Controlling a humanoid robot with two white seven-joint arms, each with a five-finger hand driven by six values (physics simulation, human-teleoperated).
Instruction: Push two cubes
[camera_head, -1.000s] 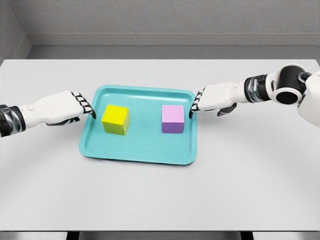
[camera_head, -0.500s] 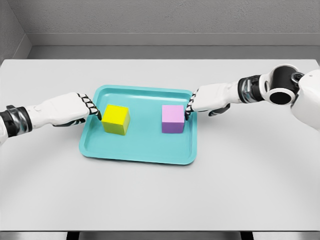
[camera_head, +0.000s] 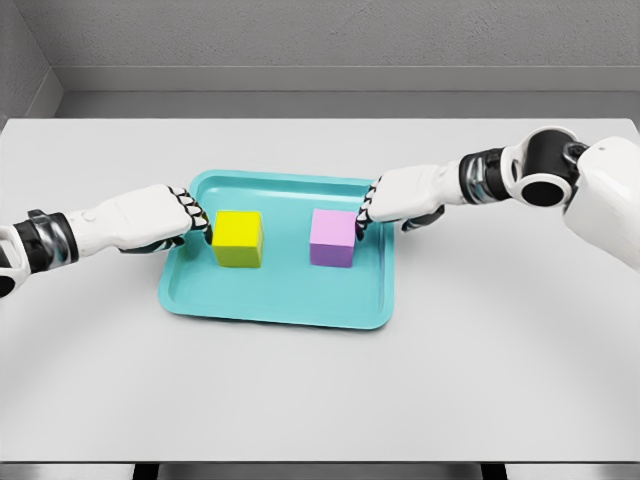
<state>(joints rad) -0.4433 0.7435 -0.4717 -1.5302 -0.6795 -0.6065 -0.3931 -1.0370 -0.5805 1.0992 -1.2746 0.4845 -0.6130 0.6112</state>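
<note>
Grey worktop (camera_head: 320, 380), teal tray (camera_head: 275, 305): both cubes slid inward since a second ago; left hand (camera_head: 150, 217) on yellow cube (camera_head: 237, 238), right hand (camera_head: 405, 195) on purple cube (camera_head: 332, 237), fingers (camera_head: 364, 212) curled, holding nothing. Push underway.

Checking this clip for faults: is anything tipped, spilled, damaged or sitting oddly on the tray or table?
Nothing stands out. The yellow cube and purple cube sit flat inside the teal tray, apart from each other. The left hand meets the yellow cube's outer side, the right hand the purple cube's, on the white table.
</note>
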